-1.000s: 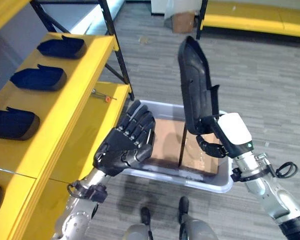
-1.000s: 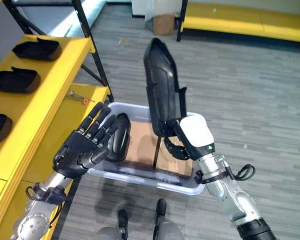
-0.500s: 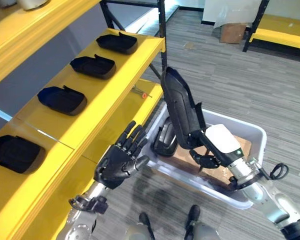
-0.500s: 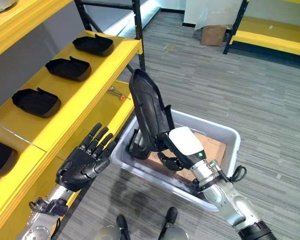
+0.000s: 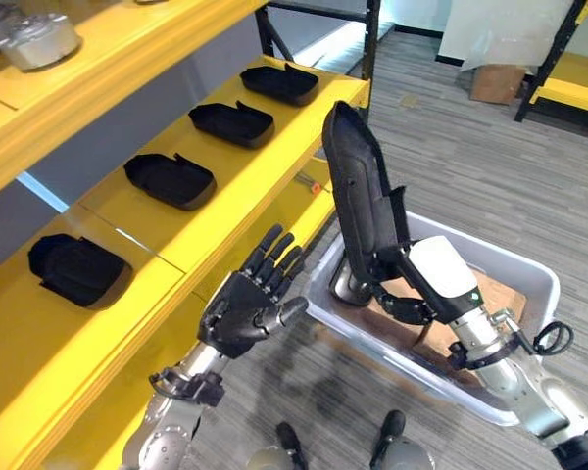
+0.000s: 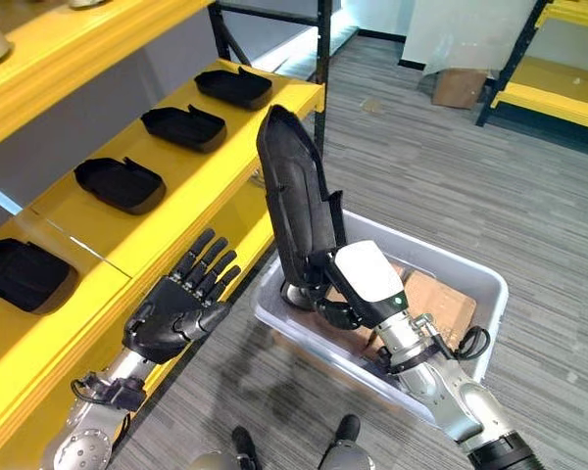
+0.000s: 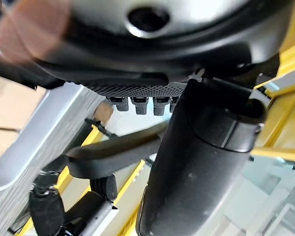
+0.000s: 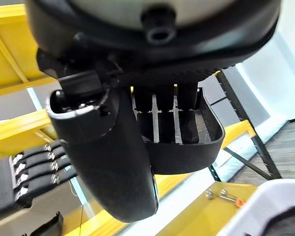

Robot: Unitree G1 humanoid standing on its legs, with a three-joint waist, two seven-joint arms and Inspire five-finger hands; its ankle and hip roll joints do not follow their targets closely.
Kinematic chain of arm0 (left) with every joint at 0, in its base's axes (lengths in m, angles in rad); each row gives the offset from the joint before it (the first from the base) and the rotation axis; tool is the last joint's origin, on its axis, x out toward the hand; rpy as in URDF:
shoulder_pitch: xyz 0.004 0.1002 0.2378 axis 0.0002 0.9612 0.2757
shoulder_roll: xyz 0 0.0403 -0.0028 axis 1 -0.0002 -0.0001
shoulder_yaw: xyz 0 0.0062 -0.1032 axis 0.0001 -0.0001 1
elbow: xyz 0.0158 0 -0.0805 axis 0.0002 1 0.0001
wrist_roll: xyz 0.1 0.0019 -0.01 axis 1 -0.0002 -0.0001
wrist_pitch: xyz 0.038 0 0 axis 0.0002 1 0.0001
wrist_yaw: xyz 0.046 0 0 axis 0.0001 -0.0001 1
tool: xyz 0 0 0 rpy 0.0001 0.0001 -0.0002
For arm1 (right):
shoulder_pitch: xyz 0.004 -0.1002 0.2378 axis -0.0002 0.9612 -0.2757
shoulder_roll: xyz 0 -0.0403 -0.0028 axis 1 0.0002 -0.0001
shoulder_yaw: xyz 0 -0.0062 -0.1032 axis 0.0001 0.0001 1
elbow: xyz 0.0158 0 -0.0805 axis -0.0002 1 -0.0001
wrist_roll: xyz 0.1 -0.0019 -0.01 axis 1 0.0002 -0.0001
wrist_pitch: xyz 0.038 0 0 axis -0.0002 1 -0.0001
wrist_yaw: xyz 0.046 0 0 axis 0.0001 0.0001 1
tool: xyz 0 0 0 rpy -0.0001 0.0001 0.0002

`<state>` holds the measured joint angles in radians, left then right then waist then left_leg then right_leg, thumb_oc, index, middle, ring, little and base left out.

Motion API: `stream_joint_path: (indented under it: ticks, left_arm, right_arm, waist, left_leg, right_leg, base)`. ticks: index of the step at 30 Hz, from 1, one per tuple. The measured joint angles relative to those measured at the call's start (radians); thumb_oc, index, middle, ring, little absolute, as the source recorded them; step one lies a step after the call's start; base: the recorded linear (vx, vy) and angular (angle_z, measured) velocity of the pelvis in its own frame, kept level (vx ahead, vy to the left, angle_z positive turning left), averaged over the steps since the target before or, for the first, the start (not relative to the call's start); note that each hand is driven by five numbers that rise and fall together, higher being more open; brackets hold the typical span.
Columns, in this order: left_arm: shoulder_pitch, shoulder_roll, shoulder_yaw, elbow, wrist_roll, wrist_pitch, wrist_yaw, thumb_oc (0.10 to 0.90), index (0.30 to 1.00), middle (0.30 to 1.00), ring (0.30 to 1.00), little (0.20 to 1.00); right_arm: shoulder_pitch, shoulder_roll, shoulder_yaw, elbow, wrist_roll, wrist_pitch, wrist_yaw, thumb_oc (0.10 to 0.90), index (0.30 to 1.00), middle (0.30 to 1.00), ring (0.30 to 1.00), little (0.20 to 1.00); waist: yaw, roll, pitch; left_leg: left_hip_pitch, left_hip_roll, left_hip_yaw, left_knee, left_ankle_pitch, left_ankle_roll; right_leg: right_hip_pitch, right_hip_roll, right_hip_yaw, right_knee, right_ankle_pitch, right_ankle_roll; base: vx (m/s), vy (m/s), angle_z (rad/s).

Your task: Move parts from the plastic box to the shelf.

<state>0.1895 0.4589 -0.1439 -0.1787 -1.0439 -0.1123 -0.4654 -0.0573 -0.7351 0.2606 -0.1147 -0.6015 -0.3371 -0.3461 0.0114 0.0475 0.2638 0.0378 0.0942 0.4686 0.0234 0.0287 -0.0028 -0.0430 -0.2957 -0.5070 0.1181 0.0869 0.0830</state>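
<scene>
My right hand (image 5: 414, 291) is shut on the lower end of a long black moulded part (image 5: 361, 201) and holds it upright above the grey plastic box (image 5: 535, 279). In the right wrist view my fingers (image 8: 165, 101) curl over the part (image 8: 187, 132). Another dark part (image 5: 348, 284) leans in the box's near-left corner. Several black parts (image 5: 169, 179) lie in a row on the yellow shelf (image 5: 240, 181) to the left. My left hand (image 5: 247, 305) hovers open and empty between the shelf's edge and the box.
Brown cardboard (image 5: 490, 292) lines the box. A small tool with an orange tip (image 5: 315, 187) lies on the lower yellow shelf. Silver metal parts (image 5: 39, 41) sit on the upper shelf. A black upright post (image 5: 372, 44) stands at the shelf's far end.
The camera has swung left, bringing more of the shelf into view. My right hand still holds the part upright, now nearer the shelf. The left hand stays open.
</scene>
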Motion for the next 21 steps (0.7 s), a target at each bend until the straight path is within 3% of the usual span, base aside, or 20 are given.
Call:
stream_joint_path:
  ticks: [4, 5, 10, 12, 14, 15, 16, 18, 21]
  left_arm:
    - [0.000, 0.041, 0.001, -0.004, 0.014, 0.000, -0.003, 0.900, 1.000, 1.000, 1.000, 1.000]
    - [0.002, 0.075, 0.001, -0.009, 0.031, 0.000, -0.004, 0.900, 1.000, 1.000, 1.000, 1.000]
    - [0.017, 0.102, 0.001, -0.018, 0.036, 0.003, -0.032, 0.900, 1.000, 1.000, 1.000, 1.000]
    - [0.002, 0.116, -0.016, -0.017, 0.039, 0.009, -0.055, 0.900, 1.000, 1.000, 1.000, 1.000]
    - [-0.015, 0.116, -0.024, -0.017, 0.039, 0.025, -0.067, 0.900, 1.000, 1.000, 1.000, 1.000]
    - [-0.046, 0.123, -0.035, -0.018, 0.039, 0.047, -0.075, 0.900, 1.000, 1.000, 1.000, 1.000]
    - [-0.071, 0.148, -0.041, -0.022, 0.037, 0.051, -0.088, 0.900, 1.000, 1.000, 1.000, 1.000]
    - [-0.060, 0.188, -0.010, -0.043, 0.035, 0.051, -0.094, 0.900, 1.000, 1.000, 1.000, 1.000]
    - [-0.044, 0.188, 0.000, -0.063, 0.035, 0.063, -0.086, 0.900, 1.000, 1.000, 1.000, 1.000]
  right_arm:
    - [0.001, 0.026, -0.001, -0.005, -0.007, 0.018, -0.017, 0.400, 0.300, 0.300, 0.300, 0.300]
    - [0.001, 0.031, -0.001, -0.022, -0.020, 0.028, -0.027, 0.400, 0.300, 0.300, 0.300, 0.300]
    - [0.012, 0.060, -0.001, -0.041, -0.029, 0.037, -0.052, 0.400, 0.300, 0.300, 0.300, 0.300]
    - [0.036, 0.064, -0.003, -0.041, -0.029, 0.050, -0.098, 0.400, 0.300, 0.300, 0.300, 0.300]
    - [0.047, 0.065, -0.006, -0.041, -0.036, 0.071, -0.112, 0.400, 0.300, 0.300, 0.300, 0.300]
    - [0.068, 0.066, -0.014, -0.042, -0.045, 0.088, -0.123, 0.400, 0.300, 0.300, 0.300, 0.300]
    - [0.091, 0.067, -0.018, -0.043, -0.045, 0.091, -0.131, 0.400, 0.300, 0.300, 0.300, 0.300]
    - [0.096, 0.059, -0.038, -0.048, -0.063, 0.068, -0.131, 0.400, 0.300, 0.300, 0.300, 0.300]
    - [0.099, 0.039, -0.076, -0.085, -0.064, 0.056, -0.133, 0.400, 0.300, 0.300, 0.300, 0.300]
  waist:
    - [0.032, -0.008, -0.008]
    - [0.057, -0.013, -0.010]
    - [0.059, -0.043, -0.018]
    - [0.013, -0.064, -0.025]
    - [0.008, -0.064, -0.024]
    - [-0.033, -0.050, -0.025]
    - [-0.055, -0.047, -0.026]
    - [-0.016, -0.059, -0.030]
    - [-0.022, -0.011, -0.028]
  left_leg:
    - [0.002, -0.040, -0.038, -0.012, 0.008, 0.013]
    - [-0.002, -0.045, -0.041, -0.012, 0.009, 0.015]
    - [-0.019, -0.056, -0.079, -0.015, -0.002, 0.028]
    - [-0.047, -0.066, -0.132, -0.012, 0.004, 0.042]
    - [-0.060, -0.077, -0.171, -0.010, 0.045, 0.056]
    - [-0.070, -0.073, -0.275, -0.020, 0.057, 0.066]
    - [-0.076, -0.066, -0.324, -0.056, 0.090, 0.071]
    - [-0.071, -0.072, -0.304, -0.100, 0.125, 0.065]
    - [-0.097, -0.072, -0.357, -0.103, 0.137, 0.051]
  right_leg:
    - [0.033, -0.029, -0.026, -0.024, 0.016, 0.025]
    - [0.040, -0.033, -0.028, -0.036, 0.028, 0.029]
    - [0.068, -0.039, -0.047, -0.044, 0.027, 0.047]
    - [0.068, -0.051, 0.087, 0.013, -0.011, 0.074]
    - [0.052, -0.054, 0.154, 0.064, -0.013, 0.070]
    - [0.030, -0.011, 0.259, 0.144, -0.084, 0.044]
    - [0.032, 0.067, 0.359, 0.168, -0.157, 0.048]
    - [0.011, 0.134, 0.359, 0.154, -0.220, 0.023]
    - [0.017, 0.185, 0.417, 0.123, -0.242, 0.007]
  base:
    - [-0.21, 0.221, 0.35]
    - [-0.24, 0.232, 0.21]
    - [-0.14, 0.117, 0.29]
    - [-0.15, 0.028, 0.99]
    - [-0.11, 0.020, 1.08]
    - [-0.06, 0.022, 1.83]
    - [-0.09, 0.031, 1.69]
    - [-0.12, 0.013, 0.65]
    - [-0.07, -0.046, 0.39]
